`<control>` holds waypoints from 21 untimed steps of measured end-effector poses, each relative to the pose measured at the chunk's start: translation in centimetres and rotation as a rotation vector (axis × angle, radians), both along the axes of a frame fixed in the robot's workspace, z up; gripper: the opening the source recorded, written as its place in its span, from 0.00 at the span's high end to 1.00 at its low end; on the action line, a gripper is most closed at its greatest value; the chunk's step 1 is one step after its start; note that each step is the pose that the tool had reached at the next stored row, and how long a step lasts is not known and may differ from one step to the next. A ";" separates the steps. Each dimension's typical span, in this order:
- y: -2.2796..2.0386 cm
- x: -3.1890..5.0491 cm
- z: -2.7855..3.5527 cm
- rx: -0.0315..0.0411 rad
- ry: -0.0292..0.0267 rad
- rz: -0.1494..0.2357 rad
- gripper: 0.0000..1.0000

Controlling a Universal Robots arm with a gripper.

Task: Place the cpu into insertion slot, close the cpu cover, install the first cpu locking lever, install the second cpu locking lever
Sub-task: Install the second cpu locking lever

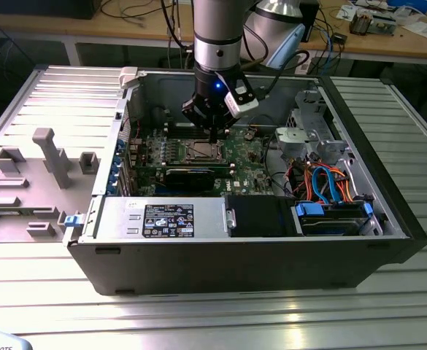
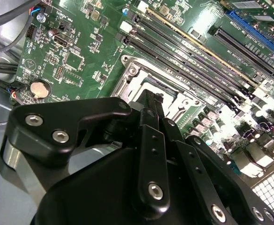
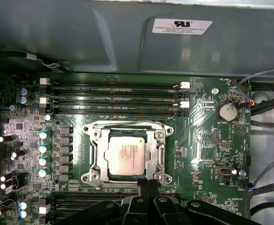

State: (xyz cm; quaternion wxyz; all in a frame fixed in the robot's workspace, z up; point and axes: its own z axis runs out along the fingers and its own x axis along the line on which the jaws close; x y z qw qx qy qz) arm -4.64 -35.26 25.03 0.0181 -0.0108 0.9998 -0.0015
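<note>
A ribbed grey metal table (image 1: 198,321) carries an open black computer case (image 1: 257,262), with a cluttered wooden bench along the back of the room; grey moulded fixtures (image 1: 45,157) stand on the table toward the exterior view's left. Inside the case lies the green motherboard (image 3: 207,140), with an orange and blue cable bundle (image 1: 328,182) toward the exterior view's right and a labelled power supply (image 1: 162,219) along the near wall. The arm (image 1: 217,36) reaches down into the case, and its gripper (image 3: 147,183) hangs just above the insertion slot (image 3: 93,136); the two black fingertips (image 2: 148,101) are pressed together with nothing between them, so the tool is clenched and empty. The cpu (image 3: 126,157) sits flat in the slot, its silver-grey top showing; the cpu cover (image 3: 158,150) lies down around it as a silver frame, its window framing the chip. Long narrow memory slots (image 3: 113,101) run beside the socket on the far side, and a round coin battery (image 3: 227,111) sits well apart from it on the board; whether the locking levers are latched cannot be told.
</note>
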 end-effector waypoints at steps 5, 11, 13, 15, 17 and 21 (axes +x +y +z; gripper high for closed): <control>-0.01 0.00 0.00 0.0000 0.0000 0.000 0.89; -0.02 0.03 0.01 -0.0003 0.0021 0.000 0.89; -0.03 0.05 0.00 0.0002 0.0092 0.000 0.89; -0.29 0.05 0.01 0.0017 0.0118 -0.002 0.89; -0.76 0.05 0.01 0.0029 0.0131 -0.004 0.89; -1.01 0.06 0.00 0.0035 0.0281 -0.006 0.89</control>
